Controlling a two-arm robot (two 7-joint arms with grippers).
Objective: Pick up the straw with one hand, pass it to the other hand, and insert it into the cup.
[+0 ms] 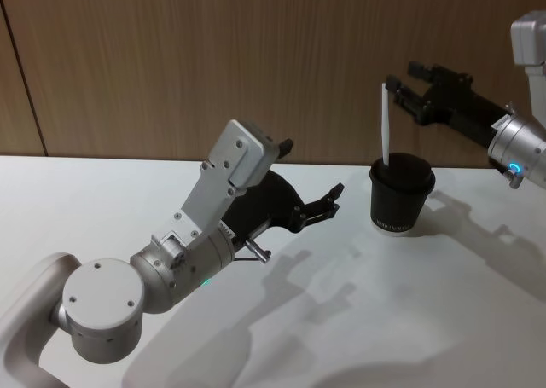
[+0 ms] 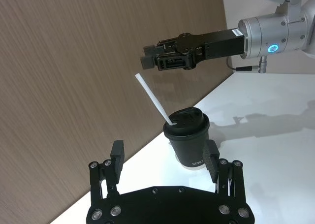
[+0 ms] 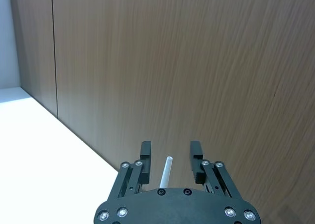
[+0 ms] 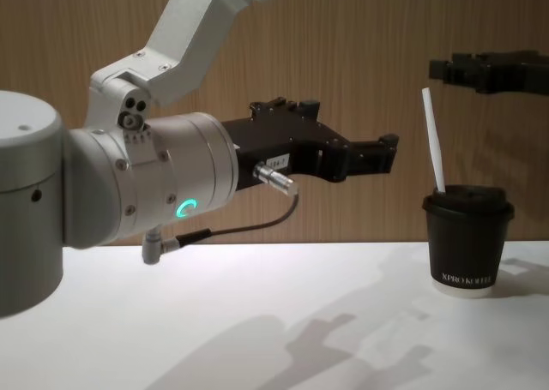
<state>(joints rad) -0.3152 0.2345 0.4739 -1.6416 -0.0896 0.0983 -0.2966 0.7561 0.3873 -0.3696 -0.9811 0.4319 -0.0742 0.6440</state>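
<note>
Head view: straw (image 1: 386, 124) stands in the cup (image 1: 401, 193) near the table's (image 1: 128, 192) far right edge; right gripper (image 1: 402, 92) just above its top, jaws apart. Left gripper (image 1: 328, 202) hovers mid-table, jaws open, empty.

Left wrist view: straw tilted through the lid.

Right wrist view: straw tip between parted fingers (image 3: 145, 152), untouched.

Chest view: cup upright. Insertion looks done; next, right arm should lift clear without snagging.

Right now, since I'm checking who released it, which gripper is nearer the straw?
Right. The right gripper is open just above the straw top; the left gripper is open, off beside the cup.
</note>
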